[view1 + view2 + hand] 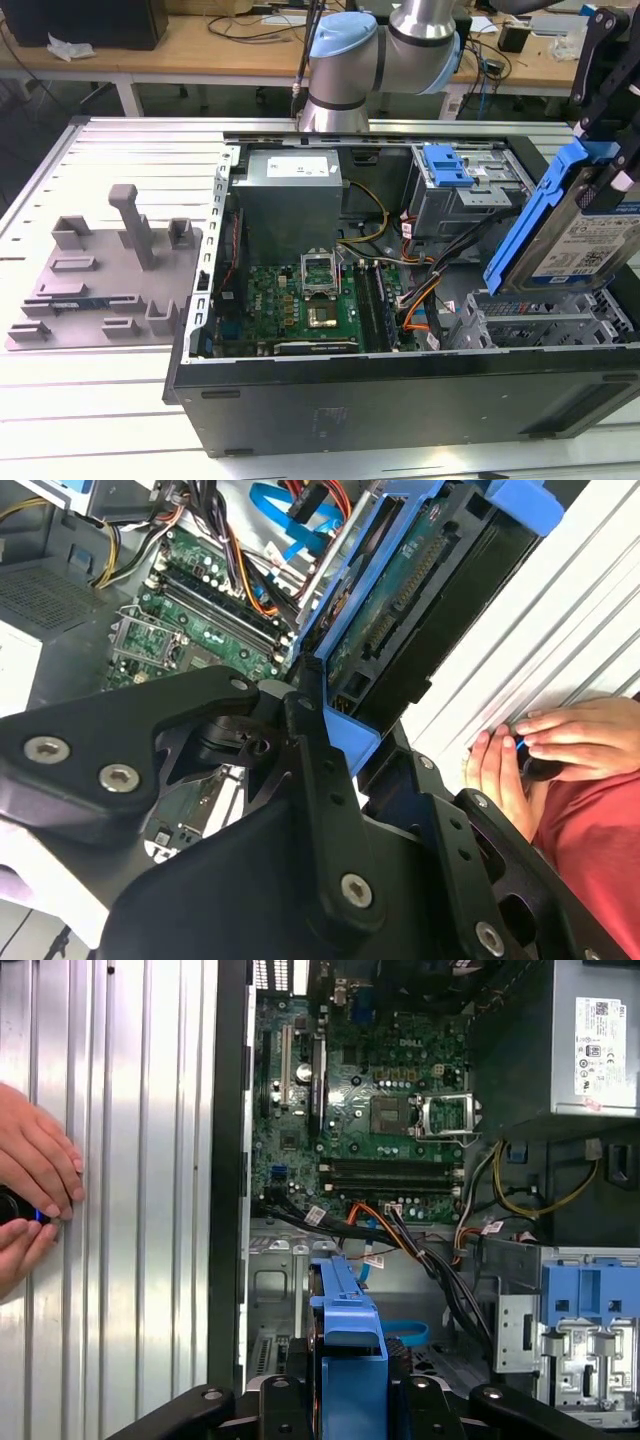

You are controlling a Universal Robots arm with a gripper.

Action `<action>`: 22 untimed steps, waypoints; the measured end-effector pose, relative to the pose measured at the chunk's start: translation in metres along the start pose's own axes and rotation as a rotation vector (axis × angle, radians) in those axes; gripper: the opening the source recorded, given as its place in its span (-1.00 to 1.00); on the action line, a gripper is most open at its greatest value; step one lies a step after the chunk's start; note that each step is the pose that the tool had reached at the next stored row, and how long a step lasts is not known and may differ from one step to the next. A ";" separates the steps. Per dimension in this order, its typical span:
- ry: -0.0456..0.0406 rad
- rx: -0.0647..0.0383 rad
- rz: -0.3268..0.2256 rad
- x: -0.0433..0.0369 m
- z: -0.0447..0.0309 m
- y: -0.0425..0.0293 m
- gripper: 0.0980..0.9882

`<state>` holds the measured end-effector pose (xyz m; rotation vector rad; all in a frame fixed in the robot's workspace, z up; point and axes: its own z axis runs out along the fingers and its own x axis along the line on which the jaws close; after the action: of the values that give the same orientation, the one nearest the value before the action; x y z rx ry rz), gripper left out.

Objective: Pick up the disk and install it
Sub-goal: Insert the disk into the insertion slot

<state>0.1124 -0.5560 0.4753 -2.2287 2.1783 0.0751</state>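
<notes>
The end effector gripped the disk. The cage sat just below it, so going in straight mattered.

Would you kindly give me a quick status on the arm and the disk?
Gripper shut on the disk. Disk tilted over the drive cage, not seated. Person's hands beside the case.

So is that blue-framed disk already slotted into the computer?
No, the disk hangs tilted in the gripper, raised above the metal drive cage at the exterior view's right.
</notes>
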 end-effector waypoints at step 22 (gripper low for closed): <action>-0.0001 0.000 0.000 0.0012 0.0226 -0.0014 -0.39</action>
<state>0.1134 -0.5560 0.4527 -2.2289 2.1780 0.0751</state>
